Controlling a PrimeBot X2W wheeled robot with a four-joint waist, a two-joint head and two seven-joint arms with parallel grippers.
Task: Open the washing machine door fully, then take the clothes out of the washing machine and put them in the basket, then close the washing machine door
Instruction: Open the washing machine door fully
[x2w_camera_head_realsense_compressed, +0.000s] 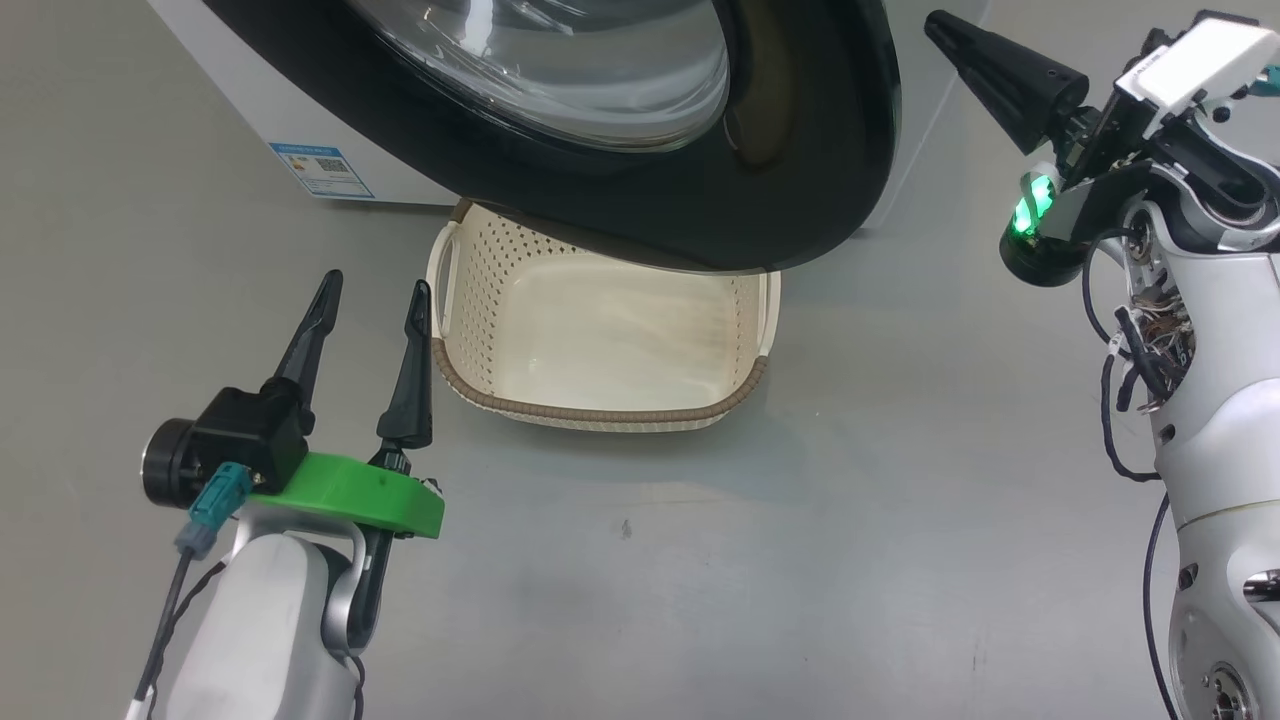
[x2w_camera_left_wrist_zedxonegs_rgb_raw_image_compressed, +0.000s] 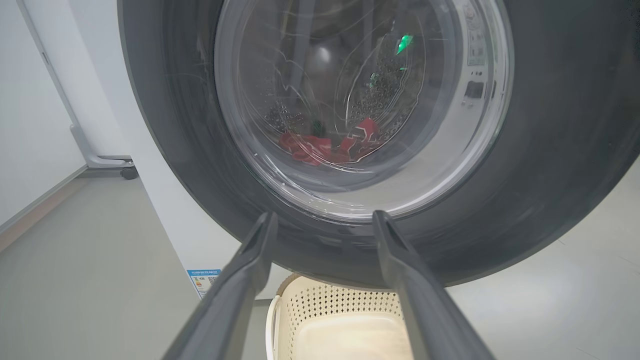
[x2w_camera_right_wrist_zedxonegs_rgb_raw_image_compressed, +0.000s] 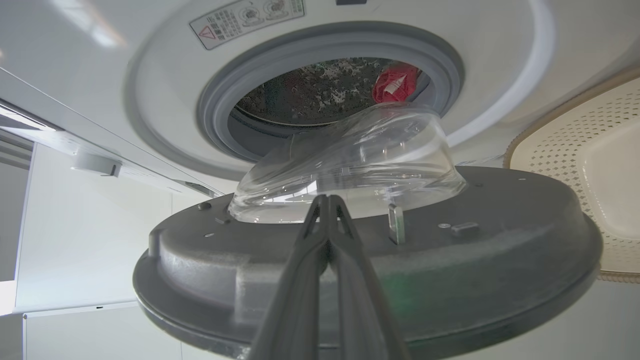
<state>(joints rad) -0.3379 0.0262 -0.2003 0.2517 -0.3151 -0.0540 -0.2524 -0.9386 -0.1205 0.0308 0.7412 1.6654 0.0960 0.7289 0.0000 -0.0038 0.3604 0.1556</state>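
Door ajar: glossy black-ringed glass washing machine door (x2w_camera_head_realsense_compressed: 780, 150), top centre, overhanging cream perforated basket (x2w_camera_head_realsense_compressed: 600, 412) | red clothes (x2w_camera_left_wrist_zedxonegs_rgb_raw_image_compressed: 310, 147) in steel drum (x2w_camera_right_wrist_zedxonegs_rgb_raw_image_compressed: 310, 92) | left gripper (x2w_camera_head_realsense_compressed: 376, 287) jaws apart | right gripper (x2w_camera_head_realsense_compressed: 940, 22) jaws together

You lose the basket's (x2w_camera_head_realsense_compressed: 600, 412) far rim under the washing machine door (x2w_camera_head_realsense_compressed: 800, 180). Door cropped at top. Label (x2w_camera_head_realsense_compressed: 322, 170) print illegible.

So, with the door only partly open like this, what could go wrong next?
1. The washing machine door hangs over the basket; unless it swings clear, the clothes may catch on it or miss the basket.
2. The left gripper, open, faces the door's outer side; a wider swing might hit it.
3. The right gripper is shut, gripping nothing, so its push on the door's inner face could slip off.
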